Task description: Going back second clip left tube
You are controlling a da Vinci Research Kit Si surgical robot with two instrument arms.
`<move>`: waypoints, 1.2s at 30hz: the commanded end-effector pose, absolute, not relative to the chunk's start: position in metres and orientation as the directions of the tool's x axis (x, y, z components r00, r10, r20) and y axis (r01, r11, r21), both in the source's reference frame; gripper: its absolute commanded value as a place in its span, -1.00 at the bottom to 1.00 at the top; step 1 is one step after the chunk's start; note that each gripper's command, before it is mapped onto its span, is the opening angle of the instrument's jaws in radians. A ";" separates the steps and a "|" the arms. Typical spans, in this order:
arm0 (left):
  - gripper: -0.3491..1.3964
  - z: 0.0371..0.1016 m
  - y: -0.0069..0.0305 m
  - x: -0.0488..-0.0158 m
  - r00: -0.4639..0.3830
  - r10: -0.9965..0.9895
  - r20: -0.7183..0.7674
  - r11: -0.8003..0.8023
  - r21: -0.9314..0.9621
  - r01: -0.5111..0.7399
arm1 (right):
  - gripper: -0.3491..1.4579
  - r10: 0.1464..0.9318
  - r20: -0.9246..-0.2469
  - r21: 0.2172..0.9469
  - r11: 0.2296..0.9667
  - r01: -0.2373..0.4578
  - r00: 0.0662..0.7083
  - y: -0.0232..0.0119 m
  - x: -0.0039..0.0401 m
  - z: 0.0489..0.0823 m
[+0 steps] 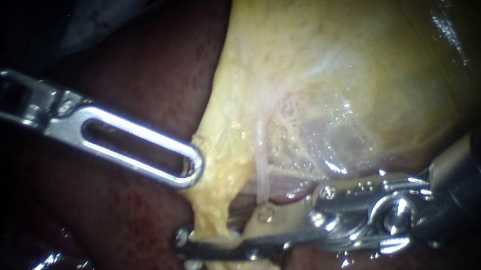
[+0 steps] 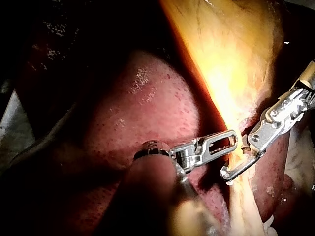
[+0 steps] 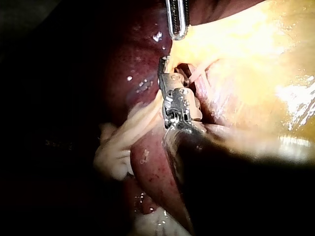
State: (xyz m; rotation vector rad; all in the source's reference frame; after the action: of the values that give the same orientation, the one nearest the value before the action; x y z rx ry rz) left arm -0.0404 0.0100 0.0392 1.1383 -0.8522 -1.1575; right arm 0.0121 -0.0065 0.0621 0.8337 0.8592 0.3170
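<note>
With my right instrument (image 1: pixel 201 233) jaws closed on the yellow strand (image 1: pixel 215 204), I'd have to open them before withdrawing straight rightward.

Your left tool (image 1: pixel 188 168), a slotted blade of bright silver steel, gleamed against the dark red, wet liver (image 1: pixel 135 76) flecked with fine crimson dots. The pale yellow, glistening gallbladder (image 1: pixel 339 61) was streaked with whitish strands. A thin pinkish-white tube (image 1: pixel 262 169) showed below it. Your right tool (image 1: pixel 193 244), hinged polished metal, shone silver too, on a black shaft.
</note>
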 end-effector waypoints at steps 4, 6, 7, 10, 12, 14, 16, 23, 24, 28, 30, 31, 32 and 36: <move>-1.00 0.0392 0.0100 -0.0405 0.226 -0.973 -0.045 0.013 0.969 0.246 | -0.92 0.556 -0.540 0.756 0.651 0.073 0.632 -0.0065 0.0121 0.0621; -1.00 0.0392 0.0100 -0.0405 0.226 -0.973 -0.045 0.013 0.969 0.246 | -0.91 0.556 -0.540 0.756 0.651 0.073 0.632 -0.0065 0.0121 0.0621; -1.00 0.0392 0.0100 -0.0405 0.226 -0.973 -0.045 0.013 0.969 0.246 | -0.91 0.556 -0.540 0.756 0.651 0.073 0.632 -0.0065 0.0121 0.0621; -1.00 0.0393 0.0100 -0.0404 0.226 -0.973 -0.045 0.013 0.969 0.246 | -0.91 0.556 -0.540 0.756 0.651 0.073 0.632 -0.0065 0.0121 0.0621; -1.00 0.0393 0.0100 -0.0404 0.226 -0.973 -0.045 0.013 0.969 0.246 | -0.91 0.556 -0.540 0.756 0.651 0.073 0.632 -0.0065 0.0121 0.0620; -1.00 0.0393 0.0101 -0.0404 0.226 -0.973 -0.045 0.013 0.969 0.246 | -0.91 0.556 -0.540 0.756 0.651 0.073 0.632 -0.0065 0.0121 0.0620; -1.00 0.0393 0.0101 -0.0404 0.226 -0.973 -0.045 0.013 0.969 0.246 | -0.91 0.556 -0.540 0.756 0.651 0.073 0.632 -0.0065 0.0121 0.0620; -1.00 0.0395 0.0102 -0.0400 0.225 -0.973 -0.044 0.014 0.969 0.246 | -0.89 0.556 -0.540 0.756 0.651 0.073 0.632 -0.0065 0.0121 0.0620; -1.00 0.0395 0.0102 -0.0400 0.225 -0.973 -0.044 0.014 0.969 0.246 | -0.87 0.556 -0.540 0.756 0.651 0.073 0.632 -0.0065 0.0121 0.0620; -1.00 0.0395 0.0102 -0.0400 0.225 -0.973 -0.044 0.014 0.969 0.247 | -0.51 0.556 -0.540 0.755 0.651 0.073 0.632 -0.0066 0.0122 0.0621; -1.00 0.0395 0.0102 -0.0400 0.225 -0.973 -0.044 0.014 0.969 0.247 | -0.38 0.557 -0.541 0.753 0.654 0.070 0.630 -0.0066 0.0122 0.0620; -1.00 0.0395 0.0102 -0.0400 0.225 -0.973 -0.044 0.014 0.969 0.247 | -0.31 0.558 -0.543 0.751 0.657 0.065 0.628 -0.0066 0.0122 0.0620; -1.00 0.0395 0.0102 -0.0400 0.225 -0.973 -0.044 0.014 0.969 0.247 | -0.26 0.560 -0.544 0.749 0.659 0.061 0.625 -0.0066 0.0122 0.0620; -1.00 0.0395 0.0102 -0.0400 0.225 -0.973 -0.044 0.014 0.969 0.247 | -0.12 0.564 -0.546 0.744 0.666 0.050 0.619 -0.0065 0.0122 0.0621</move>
State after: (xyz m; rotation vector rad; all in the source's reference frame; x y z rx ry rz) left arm -0.0400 0.0102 0.0395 1.1373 -0.8530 -1.1573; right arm 0.0123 -0.0065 0.0620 0.8046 0.8671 0.3351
